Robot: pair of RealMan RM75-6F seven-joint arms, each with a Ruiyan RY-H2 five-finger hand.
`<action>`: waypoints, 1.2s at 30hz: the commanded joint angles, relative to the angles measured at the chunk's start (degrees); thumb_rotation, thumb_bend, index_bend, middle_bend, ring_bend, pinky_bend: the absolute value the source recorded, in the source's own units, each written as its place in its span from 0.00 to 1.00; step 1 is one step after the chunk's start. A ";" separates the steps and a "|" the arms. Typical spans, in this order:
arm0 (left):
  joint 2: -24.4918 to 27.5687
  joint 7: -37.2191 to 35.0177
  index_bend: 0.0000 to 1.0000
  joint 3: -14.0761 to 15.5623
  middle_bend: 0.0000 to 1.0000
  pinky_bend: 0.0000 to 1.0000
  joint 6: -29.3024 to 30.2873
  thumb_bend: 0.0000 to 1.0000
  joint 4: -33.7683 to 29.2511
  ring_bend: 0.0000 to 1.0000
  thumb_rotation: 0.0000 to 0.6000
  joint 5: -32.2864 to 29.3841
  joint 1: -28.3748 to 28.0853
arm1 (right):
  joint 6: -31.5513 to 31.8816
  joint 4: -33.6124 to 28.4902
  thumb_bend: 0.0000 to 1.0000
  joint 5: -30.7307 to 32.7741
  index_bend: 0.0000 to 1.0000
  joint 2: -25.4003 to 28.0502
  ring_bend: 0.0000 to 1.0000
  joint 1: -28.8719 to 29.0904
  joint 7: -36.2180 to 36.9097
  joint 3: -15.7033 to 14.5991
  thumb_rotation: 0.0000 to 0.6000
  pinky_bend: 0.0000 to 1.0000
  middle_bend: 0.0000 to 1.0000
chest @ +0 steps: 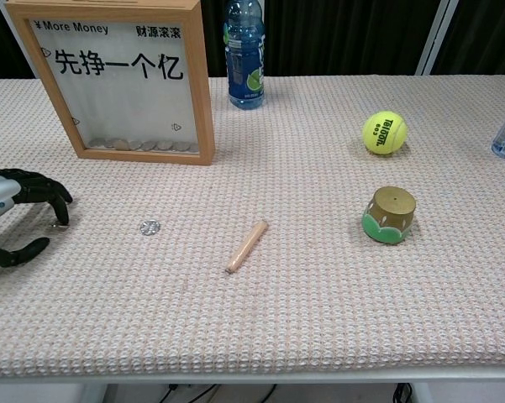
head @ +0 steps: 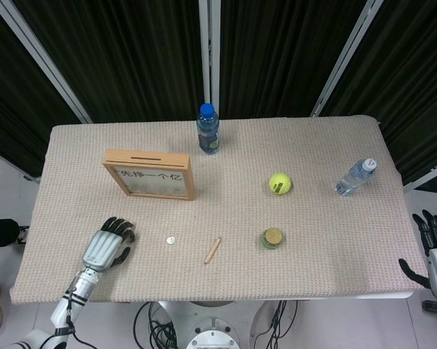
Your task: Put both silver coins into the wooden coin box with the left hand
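The wooden coin box stands upright at the table's left rear, with a slot in its top edge and coins behind its pane. One silver coin lies flat in the open. A second coin peeks out beneath the curled fingertips of my left hand. That hand rests on the cloth left of the free coin, thumb held apart from the fingers, gripping nothing. My right hand hangs off the table's right edge with its fingers spread.
A wooden peg lies right of the free coin. A small green-and-gold pot, a tennis ball, a blue bottle and a standing clear bottle sit further right and back.
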 commanded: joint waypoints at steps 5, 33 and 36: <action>-1.22 -0.58 0.43 -0.56 0.22 0.14 0.25 0.32 1.33 0.13 1.00 -0.26 -0.30 | -0.17 0.03 0.18 0.12 0.00 -0.01 0.00 -0.08 -0.05 -0.12 1.00 0.00 0.00; -4.78 -4.04 0.56 -1.41 0.27 0.15 3.58 0.32 8.80 0.16 1.00 0.65 -1.07 | -1.72 0.30 0.18 1.33 0.00 -0.10 0.00 0.14 -0.17 -0.06 1.00 0.00 0.00; -4.60 -4.31 0.56 -1.34 0.27 0.15 3.54 0.32 8.50 0.16 1.00 0.67 -1.15 | -1.60 0.18 0.18 1.39 0.00 -0.06 0.00 0.09 -0.24 0.00 1.00 0.00 0.00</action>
